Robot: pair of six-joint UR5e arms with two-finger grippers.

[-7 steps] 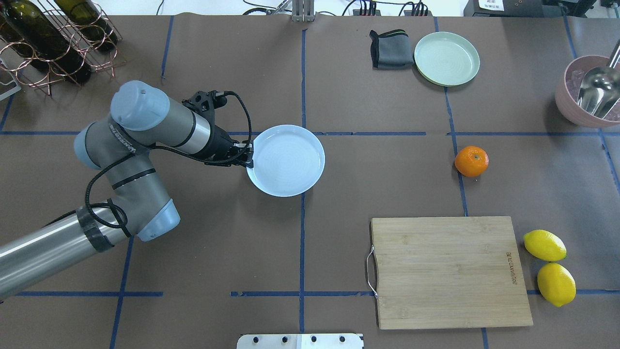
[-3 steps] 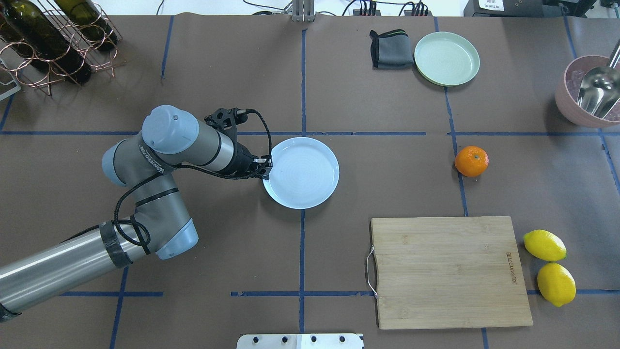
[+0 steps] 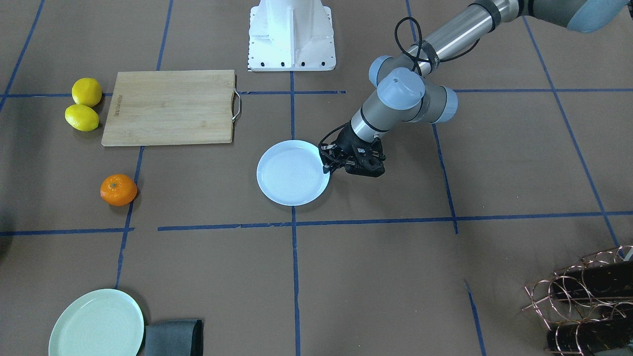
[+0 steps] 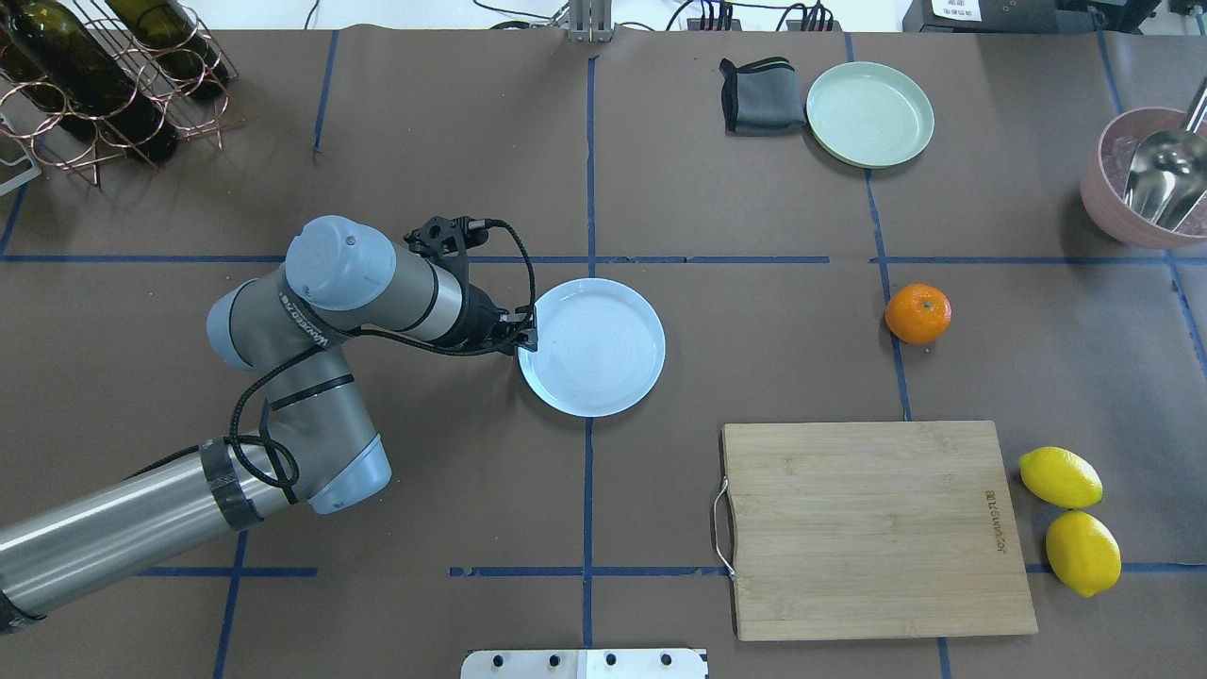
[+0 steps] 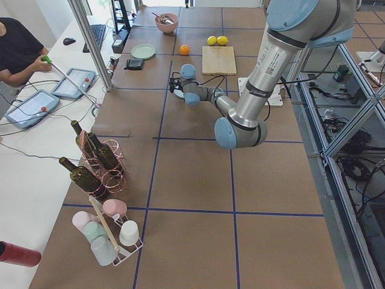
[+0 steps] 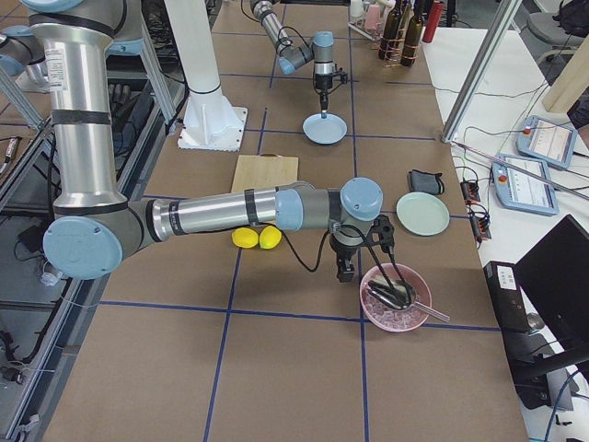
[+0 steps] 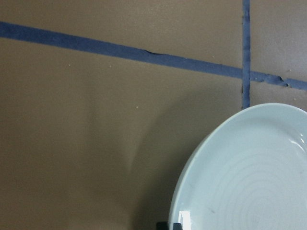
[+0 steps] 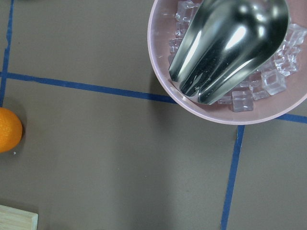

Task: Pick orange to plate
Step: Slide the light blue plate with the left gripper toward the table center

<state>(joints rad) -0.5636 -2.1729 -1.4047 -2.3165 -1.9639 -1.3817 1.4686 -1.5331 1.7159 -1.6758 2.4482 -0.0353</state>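
The orange [image 4: 917, 313] sits alone on the brown table, right of centre, and also shows at the left edge of the right wrist view [image 8: 7, 130]. The pale bluish plate [image 4: 603, 351] lies near the table's middle. My left gripper [image 4: 526, 335] is slightly open and opening at the plate's left rim; the front view shows the same place [image 3: 327, 165]. The plate [image 7: 249, 182] fills the lower right of the left wrist view. My right gripper [image 6: 344, 270] hangs beside the pink bowl, near the orange's side of the table; I cannot tell whether it is open or shut.
A wooden cutting board [image 4: 872, 528] lies at the front right with two lemons [image 4: 1060, 477] beside it. A mint-green plate [image 4: 869, 113] and a grey cloth [image 4: 760, 96] sit at the back. A pink bowl [image 4: 1113, 203] of ice holds a metal scoop. A bottle rack [image 4: 94, 85] stands back left.
My left arm has slid the plate to the right and a little toward the robot's side, and is now letting go of its rim. The orange has not moved.
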